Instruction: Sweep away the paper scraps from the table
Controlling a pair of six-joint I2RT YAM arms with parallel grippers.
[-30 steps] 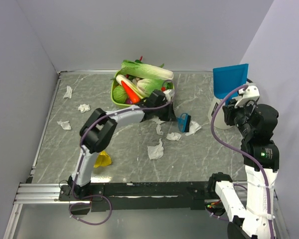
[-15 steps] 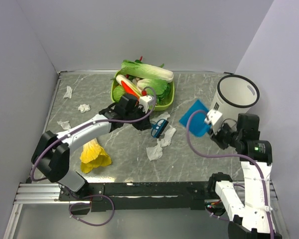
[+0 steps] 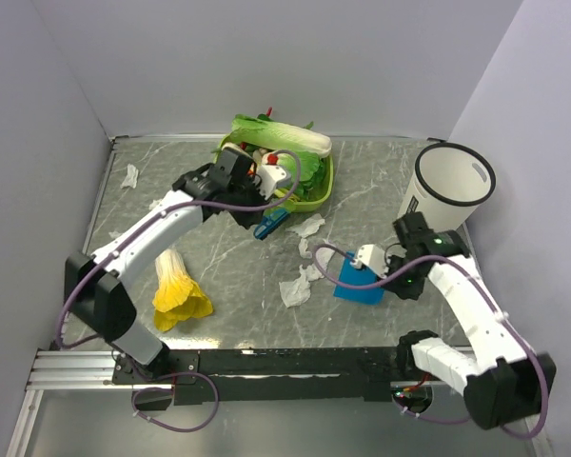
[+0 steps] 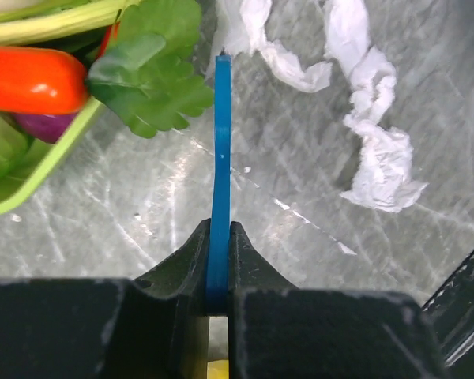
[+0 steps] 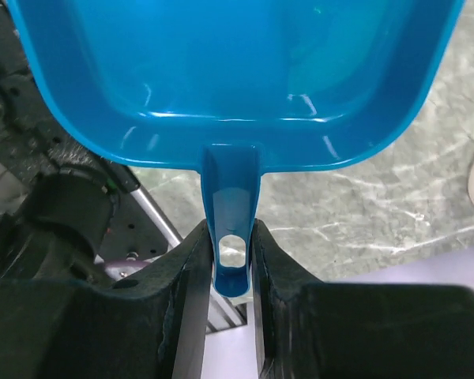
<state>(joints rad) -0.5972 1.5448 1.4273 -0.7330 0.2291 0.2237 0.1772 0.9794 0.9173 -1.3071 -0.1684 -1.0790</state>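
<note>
The left tool [image 4: 219, 237] is clamped on a blue brush [image 4: 220, 142]. Its wrist view shows the brush edge-on as a thin strip, and the overhead view places it just in front of the green basket [image 3: 322, 193] of vegetables. The right tool [image 5: 235, 237] pinches the handle of a blue dustpan [image 5: 237, 71]. Overhead, the pan sits low at the counter [image 3: 228, 271], right of centre, but whether it touches the surface cannot be told.

The paper scraps [image 3: 296, 288] lie mostly between brush and pan. One wad is just right of the brush, and others are near the pan's left edge. The left wrist view shows two crumpled pieces beyond the brush tip, apart from it. More scraps lie by the far-left rail, well apart from both tools. A white bucket [image 3: 454, 181] stands at the far right.
</note>
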